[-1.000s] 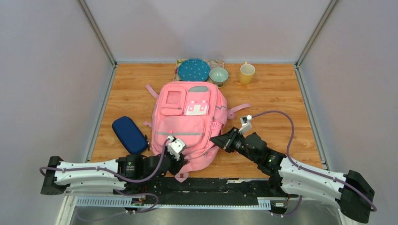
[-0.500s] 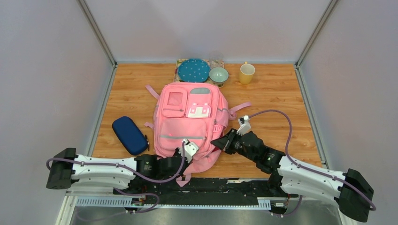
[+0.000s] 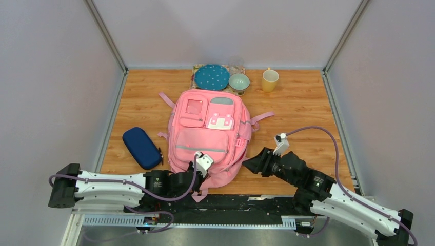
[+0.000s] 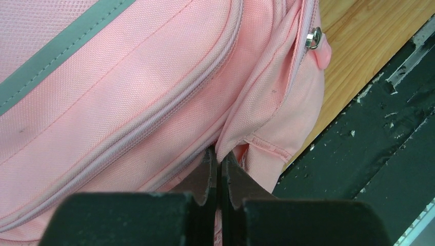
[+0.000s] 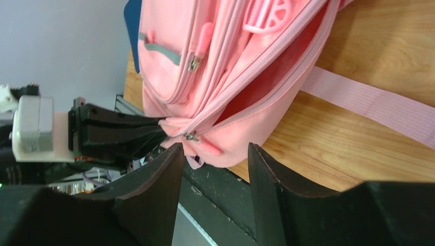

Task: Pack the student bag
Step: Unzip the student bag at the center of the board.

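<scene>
As left tool (image 4: pixel 219 155) pinches student bag (image 3: pixel 205 138) edge, right tool (image 5: pixel 214 147) apart

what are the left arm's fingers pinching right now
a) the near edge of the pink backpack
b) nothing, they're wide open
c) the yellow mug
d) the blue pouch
a: the left fingers are shut on a fold of fabric at the near edge of the pink backpack, while the blue pouch lies apart on the table.
</scene>
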Robot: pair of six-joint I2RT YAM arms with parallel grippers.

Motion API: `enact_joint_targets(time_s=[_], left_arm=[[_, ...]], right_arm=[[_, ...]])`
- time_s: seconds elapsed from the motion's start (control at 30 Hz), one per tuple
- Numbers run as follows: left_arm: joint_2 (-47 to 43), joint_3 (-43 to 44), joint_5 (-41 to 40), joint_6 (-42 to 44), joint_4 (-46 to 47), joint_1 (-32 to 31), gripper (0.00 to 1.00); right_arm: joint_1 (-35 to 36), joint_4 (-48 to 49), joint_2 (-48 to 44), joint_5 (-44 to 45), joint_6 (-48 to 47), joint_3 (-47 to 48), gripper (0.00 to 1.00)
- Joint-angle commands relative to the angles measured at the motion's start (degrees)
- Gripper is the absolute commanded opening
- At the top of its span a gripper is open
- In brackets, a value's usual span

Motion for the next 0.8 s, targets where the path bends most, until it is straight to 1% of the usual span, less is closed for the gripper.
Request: enact_joint_targets(time_s=[0.0, 0.1, 0.13, 0.17, 0.23, 0.3, 0.37, 0.47, 0.6, 0.77], left_arm=[[-1.2, 0.6, -4.3, 0.2, 5.1, 0.6, 0.0], [-1.3, 0.7, -4.0, 0.0, 4.9, 0.6, 0.0], [-1.3, 0.7, -3.9, -0.1, 4.9, 0.6, 0.0], [-1.4, 0.7, -4.0, -0.1, 4.9, 0.6, 0.0], [-1.5, 0.7, -4.0, -0.1, 5.0, 0.6, 0.0], [-1.8, 0.9, -3.9, 0.2, 4.9, 0.6, 0.0], [-2.1, 0.9, -3.6, 0.3, 5.0, 0.6, 0.0], [-2.7, 0.8, -3.3, 0.4, 4.9, 0.6, 0.0], [-3.5, 0.8, -3.0, 0.7, 4.7, 0.6, 0.0], [-4.3, 0.7, -2.4, 0.8, 4.6, 0.5, 0.0]], right_arm=[[1.9, -1.9, -2.2, -6.1, -6.2, 0.9, 0.52], [5.3, -1.4, 3.0, -5.6, -9.3, 3.4, 0.52], [7.7, -1.4, 4.6, -4.7, -10.3, 4.3, 0.52], [9.2, -1.3, 8.2, -3.6, -11.3, 6.4, 0.52], [13.1, -1.1, 11.5, 0.0, -14.2, 8.8, 0.52], [14.8, -0.6, 16.1, 3.5, -16.0, 11.4, 0.52], [15.3, 2.6, 18.6, 3.1, -17.3, 12.0, 0.52], [15.3, 3.9, 22.1, 4.3, -18.8, 13.5, 0.52], [15.3, 2.5, 25.5, 7.1, -20.6, 15.4, 0.52], [15.2, 3.7, 28.4, 7.4, -21.8, 15.7, 0.52]])
